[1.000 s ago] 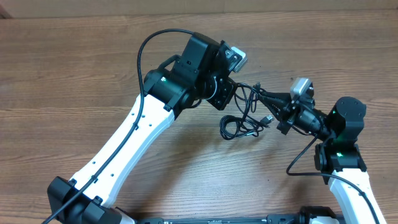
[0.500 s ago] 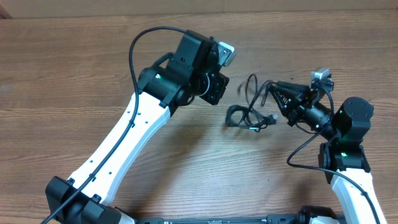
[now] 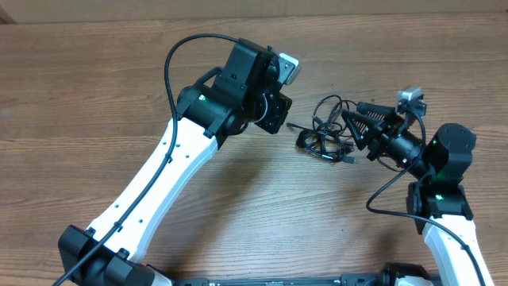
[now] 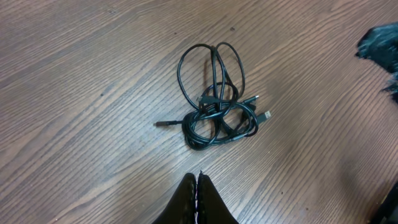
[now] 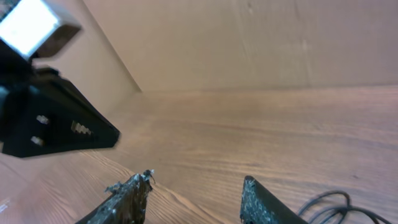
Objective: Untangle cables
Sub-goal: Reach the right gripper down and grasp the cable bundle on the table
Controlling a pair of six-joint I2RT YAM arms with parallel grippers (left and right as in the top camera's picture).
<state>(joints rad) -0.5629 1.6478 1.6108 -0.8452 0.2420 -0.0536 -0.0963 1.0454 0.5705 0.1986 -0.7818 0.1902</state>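
The cables [image 3: 325,132] lie as one tangled bundle of thin black loops on the wooden table, between my two grippers. In the left wrist view the cables [image 4: 214,109] show a silvery plug [image 4: 266,116] at the right and a thin plug end [image 4: 163,124] sticking out to the left. My left gripper [image 4: 197,178] is shut with nothing in it, a short way back from the bundle. My right gripper [image 3: 355,119] hangs open just to the right of the tangle. Nothing is between my right gripper's [image 5: 198,179] fingers, and one cable loop [image 5: 329,208] shows to the right of its right finger.
The wooden table [image 3: 95,95] stretches left and toward the front. A tan wall [image 5: 249,37] rises at the back. The left arm's wrist [image 3: 246,83] and its camera [image 3: 287,68] hang just left of the bundle, with the wrist's black body [image 5: 56,124] facing the right wrist camera.
My right gripper has opened and let go of the cables, and the bundle has dropped flat onto the table. My left arm pulled back to the left, away from the tangle.
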